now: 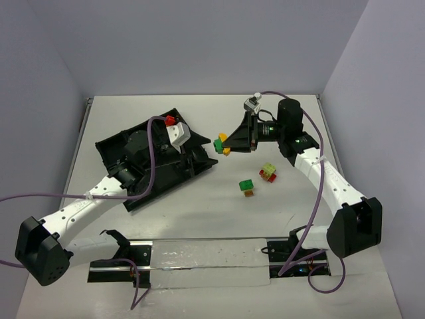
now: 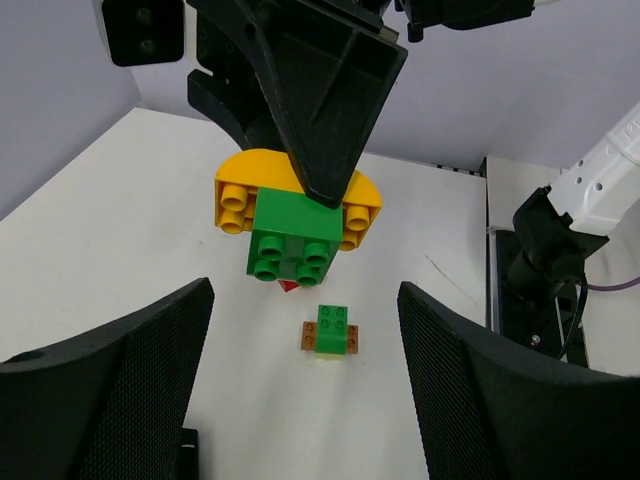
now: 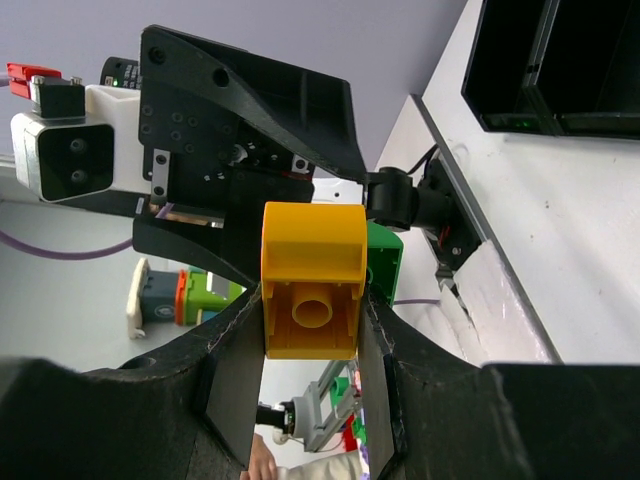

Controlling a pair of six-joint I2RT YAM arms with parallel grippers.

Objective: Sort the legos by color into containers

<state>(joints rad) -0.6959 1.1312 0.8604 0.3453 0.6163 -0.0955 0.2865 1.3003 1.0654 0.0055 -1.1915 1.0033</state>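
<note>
My right gripper (image 1: 227,142) is clamped on a yellow-and-green lego cluster (image 2: 295,240) and holds it above the table (image 1: 199,219), just right of the black tray (image 1: 113,147). My left gripper (image 2: 305,295) faces it, fingers spread wide and holding nothing. Nearer the arm bases, a green-on-orange cluster (image 1: 247,187) and a yellow-green-on-red cluster (image 1: 269,171) sit on the table.

A yellow-orange and green lego cluster (image 2: 297,215) hangs clamped in the right gripper (image 1: 228,142), right of the black tray (image 1: 199,163); a green-on-orange cluster (image 1: 247,188) and a yellow-green-on-red cluster (image 1: 268,172) sit near each other on the table (image 1: 199,212)
</note>
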